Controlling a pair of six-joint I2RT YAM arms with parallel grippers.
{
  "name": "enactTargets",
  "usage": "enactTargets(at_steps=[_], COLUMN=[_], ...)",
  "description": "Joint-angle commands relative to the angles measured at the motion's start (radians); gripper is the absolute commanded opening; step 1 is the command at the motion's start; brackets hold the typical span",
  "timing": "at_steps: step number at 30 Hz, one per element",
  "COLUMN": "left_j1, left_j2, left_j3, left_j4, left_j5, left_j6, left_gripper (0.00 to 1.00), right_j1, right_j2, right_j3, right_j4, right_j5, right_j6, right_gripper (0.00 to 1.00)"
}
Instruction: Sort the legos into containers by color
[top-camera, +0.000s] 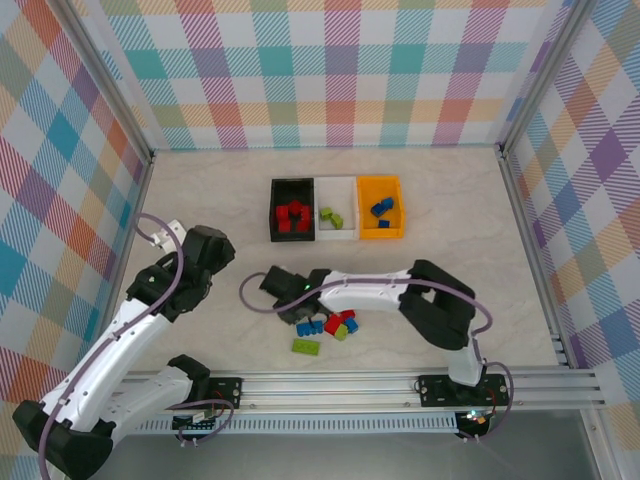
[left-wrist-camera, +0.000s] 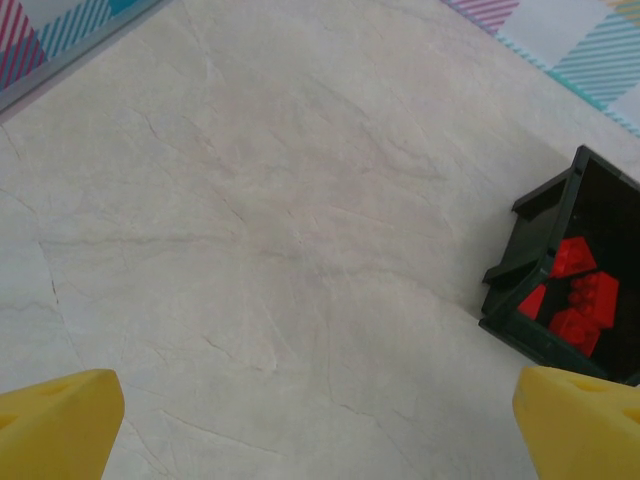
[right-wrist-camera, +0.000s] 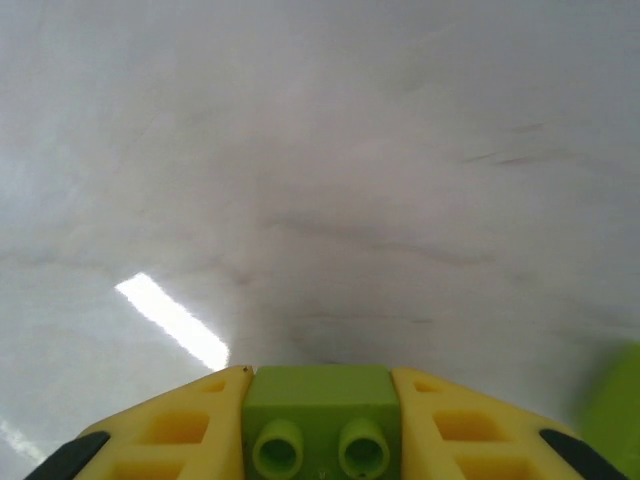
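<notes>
Closest to the right wrist lens, a lime brick (right-wrist-camera: 320, 400) sits pinched between the yellow fingers (right-wrist-camera: 170, 430) of the right hand (right-wrist-camera: 320, 425). Two of its studs face the camera and a finger presses flat on each side wall. Beyond it lies bare counter (right-wrist-camera: 320, 180), blurred; whether the brick has left the surface I cannot tell. From above, the right hand (top-camera: 298, 316) is low at the left edge of the loose pile (top-camera: 330, 325) of red, blue and green legos, not far from the arm bases. One longer green brick (top-camera: 306, 346) lies apart on the near side.

The coming move, as I judge it, turns on where the white bin (top-camera: 337, 238) lies. It is away from the bases and a little to the right of the hand, the middle one in the row. The black bin (top-camera: 274, 212) on its left holds red bricks and the orange bin (top-camera: 380, 234) on its right holds blue. Green bricks (top-camera: 331, 216) lie in the white one, so that looks like the target. The row runs left to right, so drifting sideways risks a neighbouring colour.

The left hand (left-wrist-camera: 320, 430) hangs spread wide and empty over bare counter, near the black bin's corner. It is no nearer that bin, and the right hand has the brick.
</notes>
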Motion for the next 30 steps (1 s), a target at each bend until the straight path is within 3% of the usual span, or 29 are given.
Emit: enactTargets(at_steps=[1,4,7,9,13,18,22,24,27,30], left_j1=[0.008,0.008,0.006,-0.001,-0.079,-0.139,-0.161,-0.175,-0.2,-0.21], left_j2=[0.027,0.064,0.112,0.158,0.261,0.354,0.411,0.438,0.469,0.479], left_j3=[0.018,0.002,-0.034,-0.048,-0.051,-0.063,-0.068,-0.068,-0.049,-0.024], left_j4=[0.02,0.035,0.111,0.157,0.202,0.264,0.272,0.273,0.263,0.229], left_j5=[0.051,0.102,0.25,0.35,0.436,0.574,0.648,0.661,0.652,0.605], left_j6=[0.021,0.025,0.076,0.106,0.147,0.208,0.25,0.262,0.269,0.252], left_gripper=[1.0,1.0,0.99,1.0,1.0,1.0,1.0,1.0,1.0,1.0], right_j1=[-0.08,-0.19,-0.307,-0.374,-0.473,-0.538,-0.57,-0.575,-0.574,-0.561], right_j2=[-0.152,-0.199,-0.173,-0.119,0.033,0.227,0.311,0.312,0.256,0.16], right_j3=[-0.005,0.007,0.061,0.124,0.291,0.531,0.664,0.692,0.664,0.553], right_j4=[0.076,0.075,0.069,0.053,-0.001,-0.109,-0.177,-0.187,-0.162,-0.146], right_j5=[0.029,0.02,-0.011,-0.026,-0.061,-0.066,-0.079,-0.089,-0.118,-0.138], right_j6=[0.008,0.006,0.002,0.002,0.011,0.015,0.041,0.043,0.033,0.021], right_gripper=[0.3,0.3,0.3,0.3,0.31,0.34,0.43,0.54,0.69,0.72])
